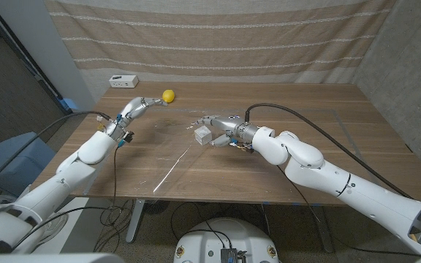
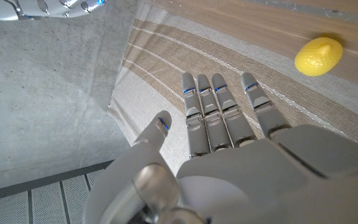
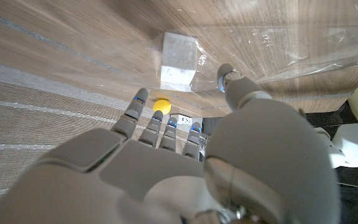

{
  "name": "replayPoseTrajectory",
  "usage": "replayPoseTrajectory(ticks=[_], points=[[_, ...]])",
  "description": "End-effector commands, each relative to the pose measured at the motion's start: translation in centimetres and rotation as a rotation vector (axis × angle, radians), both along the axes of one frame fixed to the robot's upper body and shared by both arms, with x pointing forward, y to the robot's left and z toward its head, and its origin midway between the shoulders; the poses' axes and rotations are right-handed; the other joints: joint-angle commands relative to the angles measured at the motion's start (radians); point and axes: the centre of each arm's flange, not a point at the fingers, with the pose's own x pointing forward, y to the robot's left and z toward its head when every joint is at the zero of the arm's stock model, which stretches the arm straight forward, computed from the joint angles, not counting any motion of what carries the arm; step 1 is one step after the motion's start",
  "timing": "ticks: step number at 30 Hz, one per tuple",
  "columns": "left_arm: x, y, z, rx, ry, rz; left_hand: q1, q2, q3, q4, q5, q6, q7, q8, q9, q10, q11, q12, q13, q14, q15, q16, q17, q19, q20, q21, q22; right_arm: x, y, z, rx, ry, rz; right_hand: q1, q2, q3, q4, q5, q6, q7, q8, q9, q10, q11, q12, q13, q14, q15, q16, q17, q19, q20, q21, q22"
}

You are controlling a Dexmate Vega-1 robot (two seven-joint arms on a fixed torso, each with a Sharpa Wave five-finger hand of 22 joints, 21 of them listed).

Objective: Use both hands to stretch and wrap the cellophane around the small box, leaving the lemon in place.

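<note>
A small white box (image 1: 203, 134) stands mid-table on a clear cellophane sheet (image 1: 172, 169) that shows as glare streaks on the wood. My right hand (image 1: 222, 125) hovers just right of the box, fingers spread and nothing in them. In the right wrist view the box (image 3: 179, 61) sits beyond the fingertips (image 3: 137, 99), with crinkled cellophane (image 3: 278, 43) beside it. The yellow lemon (image 1: 168, 96) lies at the back of the table. My left hand (image 1: 139, 108) reaches toward it with straight fingers, a short gap away; the lemon (image 2: 317, 56) lies past my left hand (image 2: 229, 143).
A small white device (image 1: 123, 80) sits at the table's back left corner, also seen past the lemon (image 3: 161, 105) as a white device (image 3: 182, 118). A striped cloth (image 1: 218, 36) hangs behind the table (image 1: 327, 161). Cables trail from both arms.
</note>
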Motion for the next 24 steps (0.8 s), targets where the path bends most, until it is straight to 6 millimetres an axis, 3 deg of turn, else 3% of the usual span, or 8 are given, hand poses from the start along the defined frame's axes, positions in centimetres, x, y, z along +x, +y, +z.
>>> replayPoseTrajectory(ticks=[1, 6, 8, 14, 21, 23, 24], points=[[1.2, -0.2, 1.0, 0.055, 0.095, -0.076, -0.008, 0.033, 0.001, 0.016, 0.002, -0.006, 0.002, -0.001, 0.002, 0.003, 0.014, -0.002, 0.005, 0.019, 0.003, 0.007, 0.004, 0.017, 0.001, 0.012, 0.005, -0.7, 0.3, -2.5, -0.029, -0.014, -0.012, 0.028, 0.013, -0.006, -0.006, 0.004, 0.019, -0.007, 0.01, 0.002, -0.001, -0.006, 0.004, 0.003, -0.014, -0.006, 0.004, 0.001, -0.008, -0.009, -0.017, 0.006], [1.8, -0.6, 1.4, 0.088, 0.153, -0.103, -0.028, 0.02, -0.009, 0.045, -0.006, -0.06, -0.013, -0.015, 0.001, -0.02, 0.012, -0.01, 0.006, -0.004, 0.014, -0.003, 0.006, 0.021, 0.0, 0.017, 0.006, -0.9, 0.6, -3.7, -0.049, -0.048, -0.007, 0.048, 0.024, -0.02, -0.008, 0.008, 0.02, -0.009, 0.008, 0.002, -0.041, -0.027, -0.004, 0.002, -0.063, 0.008, -0.006, 0.002, -0.05, -0.005, -0.046, 0.006], [1.9, -0.7, 1.4, 0.096, 0.166, -0.101, -0.037, 0.011, -0.013, 0.052, -0.009, -0.083, -0.021, -0.017, 0.001, -0.026, 0.025, -0.011, 0.006, -0.01, 0.014, -0.005, 0.005, 0.02, 0.002, 0.018, 0.006, -0.8, 0.7, -4.0, -0.052, -0.049, 0.003, 0.052, 0.026, -0.026, -0.007, 0.009, 0.019, -0.009, 0.007, 0.002, -0.054, -0.032, -0.006, 0.001, -0.073, 0.011, -0.007, 0.002, -0.062, -0.002, -0.055, 0.007], [2.5, -0.8, 0.8, 0.097, 0.215, -0.093, -0.044, 0.002, -0.018, 0.057, -0.01, -0.106, -0.026, -0.018, 0.0, -0.033, 0.017, -0.013, 0.005, -0.019, 0.013, -0.009, 0.003, 0.02, 0.005, 0.019, 0.006, -0.6, 0.7, -4.9, -0.039, -0.037, 0.042, 0.054, 0.025, -0.031, -0.007, 0.01, 0.018, -0.009, 0.006, 0.002, -0.061, -0.039, -0.006, 0.001, -0.076, 0.011, -0.005, 0.002, -0.063, -0.003, -0.058, 0.007], [3.3, -1.1, 0.4, 0.094, 0.268, -0.1, -0.053, 0.001, -0.02, 0.066, -0.012, -0.13, -0.029, -0.019, -0.001, -0.045, 0.026, -0.015, 0.005, -0.023, 0.017, -0.009, 0.003, 0.019, 0.008, 0.02, 0.005, -0.5, 0.9, -6.2, -0.015, -0.107, 0.084, 0.074, 0.042, -0.032, -0.009, 0.016, 0.015, -0.01, 0.005, 0.003, -0.066, -0.061, -0.003, 0.001, -0.081, -0.002, -0.001, 0.004, -0.061, -0.025, -0.064, 0.007], [3.5, -1.1, 0.2, 0.082, 0.281, -0.106, -0.054, 0.003, -0.02, 0.068, -0.012, -0.134, -0.028, -0.019, -0.001, -0.047, 0.027, -0.016, 0.005, -0.024, 0.018, -0.009, 0.003, 0.019, 0.009, 0.02, 0.005, -0.5, 1.1, -6.6, -0.006, -0.148, 0.096, 0.087, 0.049, -0.032, -0.011, 0.018, 0.011, -0.01, 0.004, 0.003, -0.079, -0.073, -0.006, 0.0, -0.089, -0.002, -0.002, 0.004, -0.062, -0.026, -0.068, 0.007], [3.6, -1.1, 0.2, 0.076, 0.288, -0.11, -0.055, 0.003, -0.02, 0.069, -0.012, -0.136, -0.027, -0.019, -0.001, -0.047, 0.027, -0.015, 0.005, -0.024, 0.019, -0.009, 0.003, 0.019, 0.009, 0.02, 0.005, -0.4, 1.2, -6.8, -0.006, -0.168, 0.104, 0.095, 0.052, -0.034, -0.013, 0.019, 0.007, -0.01, 0.003, 0.003, -0.077, -0.094, -0.003, 0.0, -0.091, -0.004, 0.0, 0.005, -0.06, -0.028, -0.07, 0.007]])
